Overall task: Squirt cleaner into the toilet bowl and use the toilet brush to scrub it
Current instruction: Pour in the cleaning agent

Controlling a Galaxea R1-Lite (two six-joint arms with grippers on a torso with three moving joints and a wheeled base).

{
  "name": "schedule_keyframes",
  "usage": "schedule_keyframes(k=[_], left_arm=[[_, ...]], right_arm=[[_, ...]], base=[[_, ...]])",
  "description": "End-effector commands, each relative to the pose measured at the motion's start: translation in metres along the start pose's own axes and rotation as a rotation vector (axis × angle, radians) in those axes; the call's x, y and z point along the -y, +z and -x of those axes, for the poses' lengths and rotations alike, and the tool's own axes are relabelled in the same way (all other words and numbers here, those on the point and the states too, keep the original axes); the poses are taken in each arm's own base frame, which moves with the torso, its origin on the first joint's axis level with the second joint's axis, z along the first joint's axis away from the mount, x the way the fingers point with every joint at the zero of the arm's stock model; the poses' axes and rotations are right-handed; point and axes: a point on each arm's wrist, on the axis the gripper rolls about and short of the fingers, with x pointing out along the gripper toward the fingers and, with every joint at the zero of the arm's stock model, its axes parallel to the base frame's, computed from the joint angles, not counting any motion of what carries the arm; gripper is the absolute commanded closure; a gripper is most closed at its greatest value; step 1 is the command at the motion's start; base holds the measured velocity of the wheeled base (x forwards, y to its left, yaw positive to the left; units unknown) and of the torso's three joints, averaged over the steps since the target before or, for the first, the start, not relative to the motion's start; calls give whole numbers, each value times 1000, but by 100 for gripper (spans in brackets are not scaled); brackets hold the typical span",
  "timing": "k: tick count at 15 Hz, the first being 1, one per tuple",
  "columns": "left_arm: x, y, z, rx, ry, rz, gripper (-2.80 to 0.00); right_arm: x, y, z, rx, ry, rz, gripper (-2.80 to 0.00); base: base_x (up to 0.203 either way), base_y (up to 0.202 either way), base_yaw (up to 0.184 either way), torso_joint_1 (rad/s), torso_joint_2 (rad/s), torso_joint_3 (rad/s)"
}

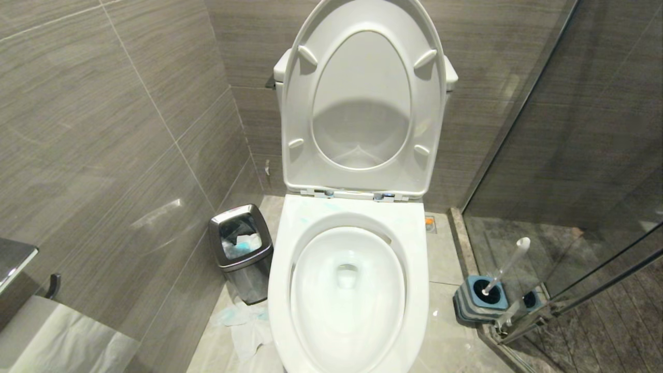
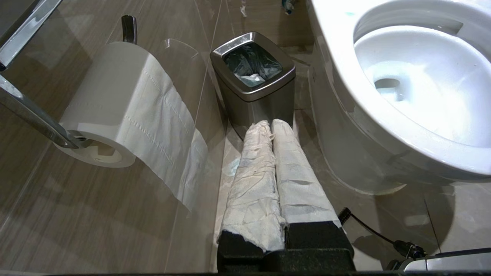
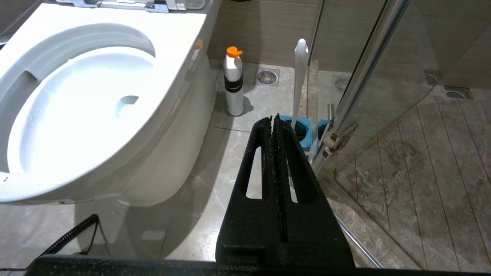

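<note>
Both your pincers are pressed together and empty: the left pincer (image 2: 273, 126) low by the steel bin (image 2: 254, 76), the right pincer (image 3: 274, 120) facing the toilet brush (image 3: 300, 76). That brush leans in its holder (image 1: 484, 298) against the glass door (image 1: 595, 155); a clumsy pull could tip it. The cleaner bottle (image 3: 233, 82) stands beside the toilet bowl (image 1: 347, 295), easily toppled.

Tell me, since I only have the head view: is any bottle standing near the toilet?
Observer: Yes. A white bottle with an orange cap stands on the floor between the bowl and the brush.
Operator: Neither arm shows for me. The right end effector?
Observer: The right end effector is shut and empty, pointing toward the brush holder.
Operator: And the left?
Observer: The left end effector is shut too, its fingers wrapped in white paper, pointing at the bin.
</note>
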Motion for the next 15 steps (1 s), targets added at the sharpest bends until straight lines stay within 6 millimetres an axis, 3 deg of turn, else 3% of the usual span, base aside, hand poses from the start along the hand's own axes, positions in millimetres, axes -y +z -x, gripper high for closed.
schedule_keyframes(k=[1,7,15], left_arm=[[0,-1,0,-2,0,-5,0],[0,0,0,0,2,-9,0],[0,0,0,1,0,-11,0]], right_arm=[[0,0,0,-3,0,1,0],[0,0,0,-3,-1,1,0],[0,0,0,-3,0,-1,0]], base=[[0,0,0,0,0,0],[0,0,0,0,0,0],[0,0,0,2,1,-170]])
